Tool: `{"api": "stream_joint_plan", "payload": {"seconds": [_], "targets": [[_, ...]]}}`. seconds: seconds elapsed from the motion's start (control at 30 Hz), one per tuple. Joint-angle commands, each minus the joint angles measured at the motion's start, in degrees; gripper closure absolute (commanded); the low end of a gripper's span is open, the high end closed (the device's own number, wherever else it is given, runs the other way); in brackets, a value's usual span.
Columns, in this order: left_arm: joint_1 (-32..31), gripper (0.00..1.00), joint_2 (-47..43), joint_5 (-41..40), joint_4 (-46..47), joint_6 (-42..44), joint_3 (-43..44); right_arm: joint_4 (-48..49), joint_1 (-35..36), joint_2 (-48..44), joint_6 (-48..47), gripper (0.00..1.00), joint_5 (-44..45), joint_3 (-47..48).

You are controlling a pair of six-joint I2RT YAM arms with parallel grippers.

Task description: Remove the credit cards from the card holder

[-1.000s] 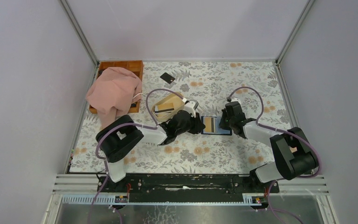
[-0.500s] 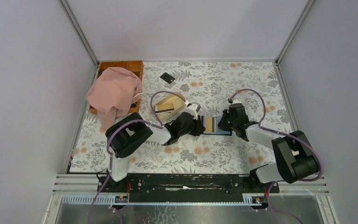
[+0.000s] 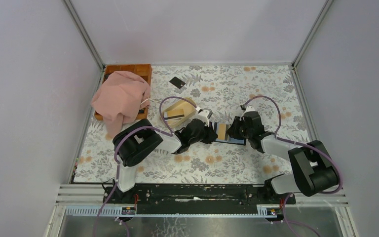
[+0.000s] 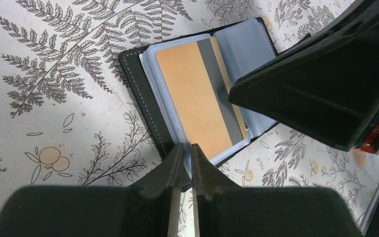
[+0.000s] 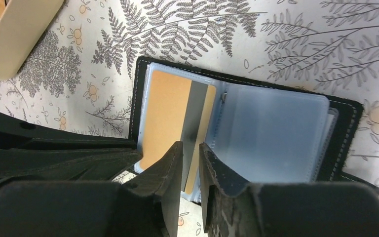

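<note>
At the centre of the desk (image 3: 271, 89), the card holder (image 3: 225, 133) lies open, an orange credit card (image 4: 197, 98) in one sleeve. The left end effector (image 4: 186, 147) is nearly closed at the holder's edge, grip indeterminable; the right end effector (image 5: 191, 145) stands slightly apart over the card.

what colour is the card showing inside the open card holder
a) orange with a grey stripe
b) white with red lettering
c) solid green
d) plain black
a, since both wrist views show the card lying in the open card holder as orange with a grey stripe down one side
</note>
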Motion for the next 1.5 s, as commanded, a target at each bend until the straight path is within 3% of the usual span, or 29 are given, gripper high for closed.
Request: {"api": "stream_joint_plan", "payload": {"seconds": [0.0, 0.17, 0.83, 1.17, 1.47], "targets": [[-0.22, 0.85, 1.63, 0.07, 0.16, 0.13, 0.16, 6.31, -0.62, 3.64, 1.57, 0.74, -3.59, -0.72], [-0.15, 0.85, 1.52, 0.20, 0.43, 0.03, -0.23, 9.63, -1.30, 5.46, 3.45, 0.73, -6.37, -1.73], [-0.12, 0.87, 0.55, 0.18, 1.22, -0.61, -1.66, 2.49, -2.61, 3.84, -0.19, 0.65, -0.20, -0.89], [-0.17, 0.88, 1.82, 1.40, 1.05, -1.11, -0.40, 16.07, -2.62, 6.44, 2.77, 0.59, -18.04, -3.37], [-0.12, 0.89, 1.95, 1.52, 1.00, -1.20, -0.70, 19.48, -2.61, 1.42, 3.07, 0.62, -19.72, -5.70]]}}
